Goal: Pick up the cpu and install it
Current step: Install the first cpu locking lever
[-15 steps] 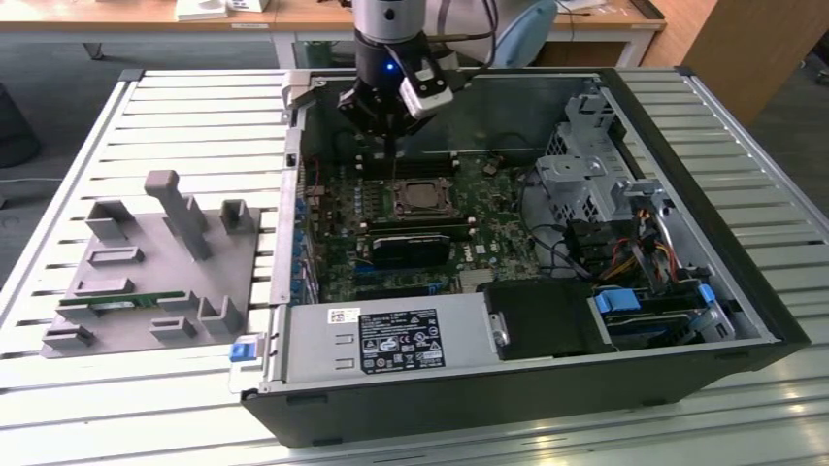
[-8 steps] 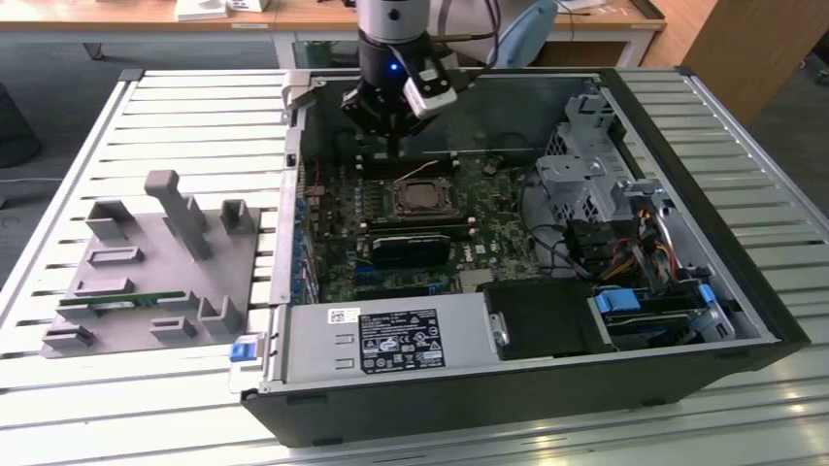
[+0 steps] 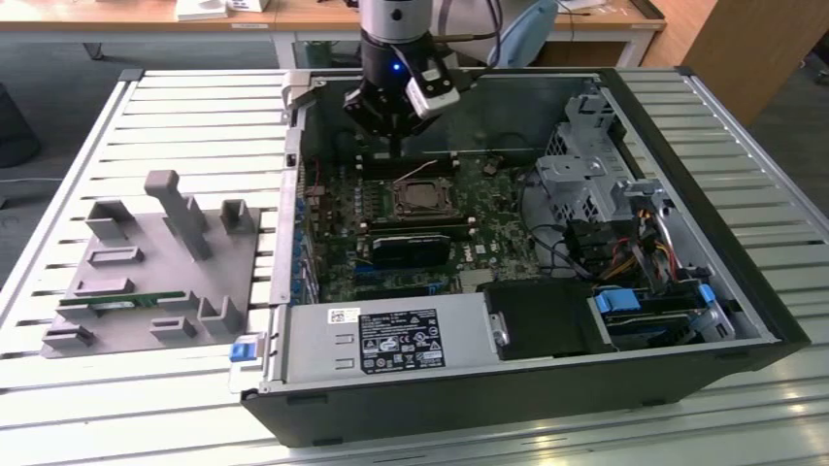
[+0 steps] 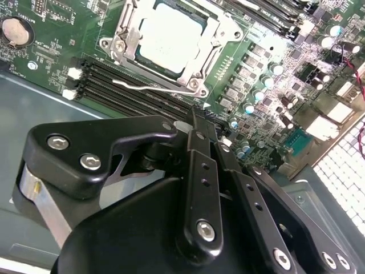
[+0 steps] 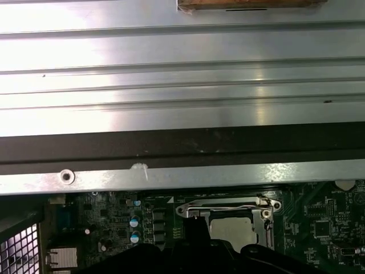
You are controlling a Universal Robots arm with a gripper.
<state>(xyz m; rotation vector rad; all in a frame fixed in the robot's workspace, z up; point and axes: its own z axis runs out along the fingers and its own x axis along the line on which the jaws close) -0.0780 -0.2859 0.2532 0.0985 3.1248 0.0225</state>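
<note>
Cpu [image 4: 171, 37] seated in socket frame [image 4: 225, 34] on green motherboard [image 4: 274, 91], silver top showing. Thin wire lever [image 4: 151, 87] stands raised from socket, free end over black memory slots [image 4: 114, 85]. Round coin battery [image 4: 16, 31] well apart from socket. Black gripper [image 4: 197, 128] hangs above board, touching nothing.

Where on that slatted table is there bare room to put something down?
Bare slats lie along the table between the grey fixture and the computer case's far corner, and in front of the fixture. Inside the case it is crowded: motherboard, cables, and the tool above the cpu.
</note>
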